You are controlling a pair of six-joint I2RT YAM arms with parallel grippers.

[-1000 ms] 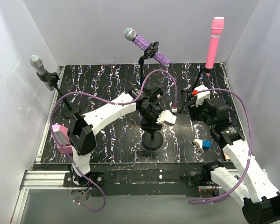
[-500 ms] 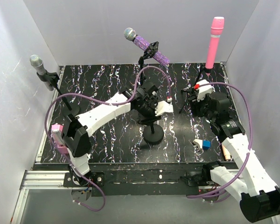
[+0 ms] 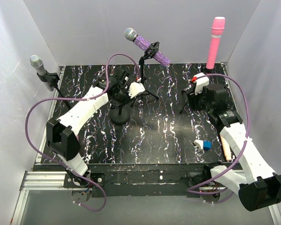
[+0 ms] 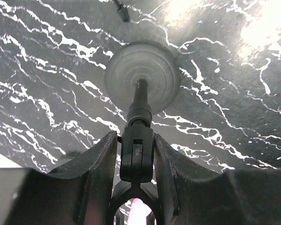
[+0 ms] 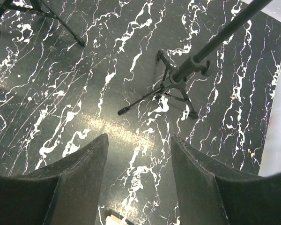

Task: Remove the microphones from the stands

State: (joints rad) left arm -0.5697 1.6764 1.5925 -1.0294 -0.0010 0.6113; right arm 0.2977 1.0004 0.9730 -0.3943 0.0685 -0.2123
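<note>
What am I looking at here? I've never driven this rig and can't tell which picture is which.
Two robot arms sit at a black marbled table. The wide picture looks down from above; the other two come from a camera on each wrist. On stands are a grey mic, a purple mic and a pink mic. The left hand is shut on a round-based stand; no mic shows on it. The right hand is open and empty, above a tripod.
</note>
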